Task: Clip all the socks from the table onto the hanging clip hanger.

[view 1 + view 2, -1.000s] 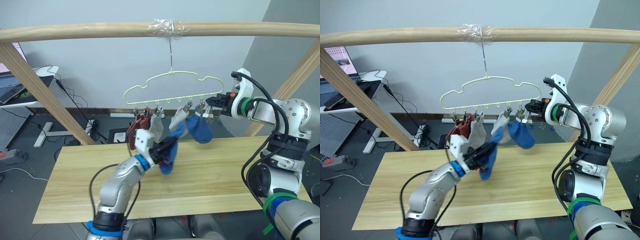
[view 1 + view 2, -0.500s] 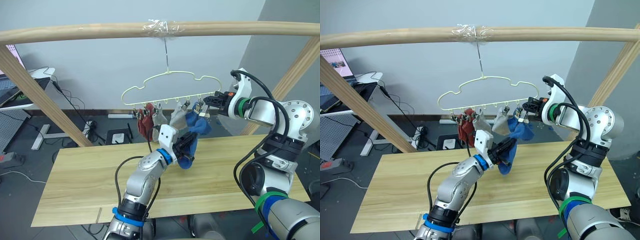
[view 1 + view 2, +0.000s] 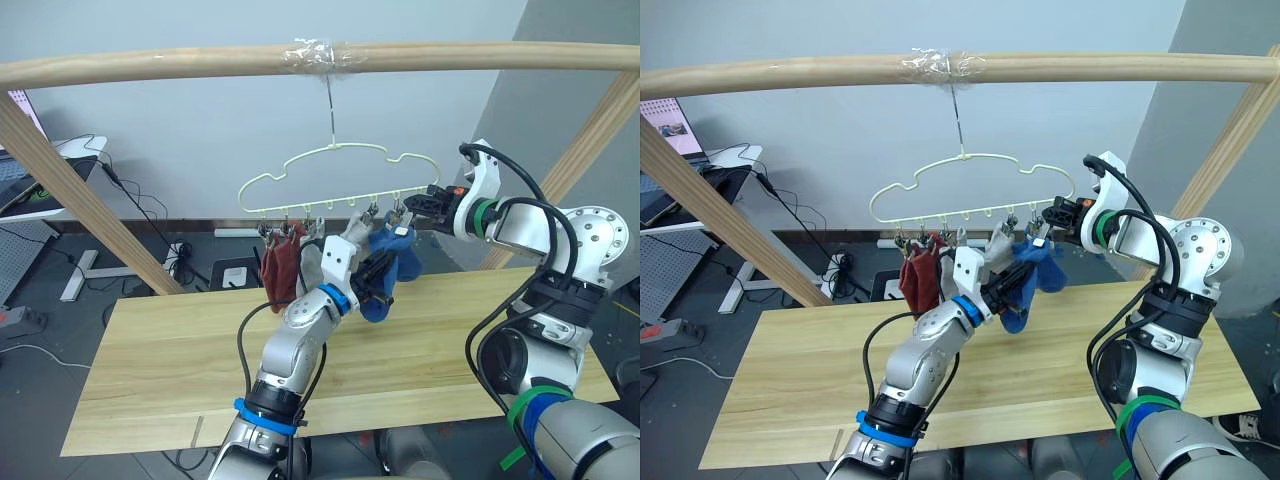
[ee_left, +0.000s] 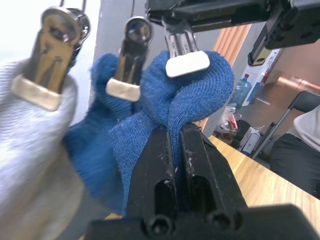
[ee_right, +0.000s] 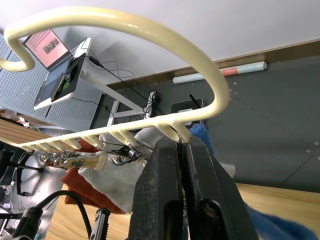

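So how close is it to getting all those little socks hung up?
Nearly there. Two rust red socks, two light grey socks and one blue sock already hang from the pale-yellow wire clip hanger. The left hand is lifting the second blue sock to the end clip, where the right hand grips the hanger. The light wooden table has no socks left.
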